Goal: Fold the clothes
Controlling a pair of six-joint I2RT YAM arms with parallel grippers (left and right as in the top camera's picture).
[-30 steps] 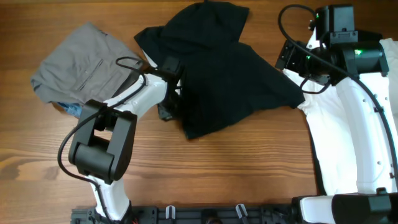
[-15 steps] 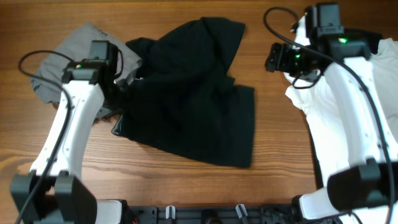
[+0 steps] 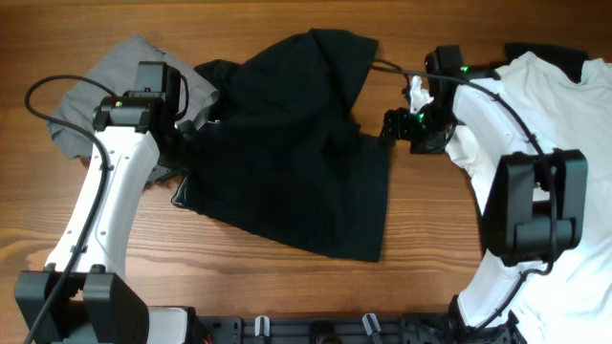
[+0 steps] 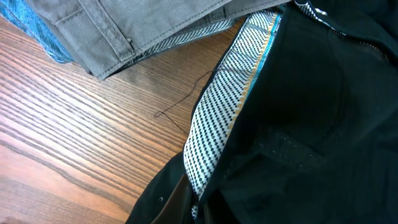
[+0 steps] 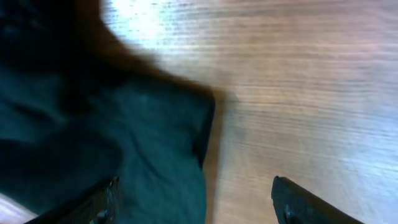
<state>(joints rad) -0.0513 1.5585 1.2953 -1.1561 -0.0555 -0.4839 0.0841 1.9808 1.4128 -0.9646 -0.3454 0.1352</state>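
— Right gripper (image 3: 390, 128) has swung in from the far corner over the last half second. It now hangs at the right edge of the black garment (image 3: 287, 162), its fingers (image 5: 93, 202) spread wide with nothing between them.
— The wrist view agrees: a dark corner of that cloth lies under the parted jaws, with bare wood beside it. And the other side?
— Left gripper (image 3: 191, 130) is now still. It sits at the garment's left edge, and it is pinching the cloth. Its camera shows a checked lining strip (image 4: 230, 106) running along the black fabric.
— The garment itself?
— Crumpled across the middle of the wooden table (image 3: 287, 296), much as it lay before, with one flap reaching toward the far edge.
— Around it?
— Grey trousers (image 3: 100, 81) are bunched at the far left, touching the black cloth, with blue fabric (image 4: 34, 28) beneath them. With the arm moved, more of the white T-shirt (image 3: 564, 96) shows on the right. It lies partly under the right arm, and the gripper is between it and the black garment.
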